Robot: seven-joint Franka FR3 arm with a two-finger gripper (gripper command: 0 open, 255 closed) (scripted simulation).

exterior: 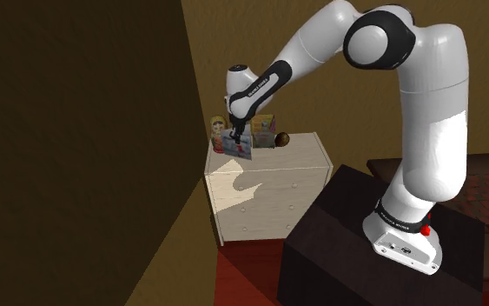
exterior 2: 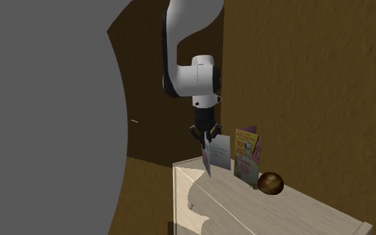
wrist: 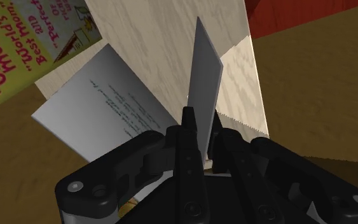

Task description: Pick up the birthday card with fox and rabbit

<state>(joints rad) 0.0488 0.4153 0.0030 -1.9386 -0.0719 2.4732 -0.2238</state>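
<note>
So, starting at the hand: in the wrist view the gripper (wrist: 199, 137) has its two black fingers pressed together on one leaf of the birthday card (wrist: 204, 76), which runs edge-on away from the camera at frame centre. Its other leaf (wrist: 107, 105) fans out toward the frame's left, pale with lines of small print. I read the card as hanging half open because just one leaf is pinched.

I can't make out any fox or rabbit from here. The shoulder view gives me a bluish printed face under the hand, too small to read.

The second exterior view adds what the wrist camera can't. The card stands below the fingers at frame centre, with its lower corner at the near corner of the pale wood dresser (exterior 2: 293, 213). I judge it's not yet clear of the top, so the lift is still to come.

Further back on the dresser, right of centre, a yellow card (exterior 2: 248, 155) stands upright, near the held one but apart, with a brown ball (exterior 2: 271, 183) just beside it. Farthest off, the shoulder view has a little painted doll (exterior: 219, 130) against the brown wall (exterior: 329, 113).
</note>
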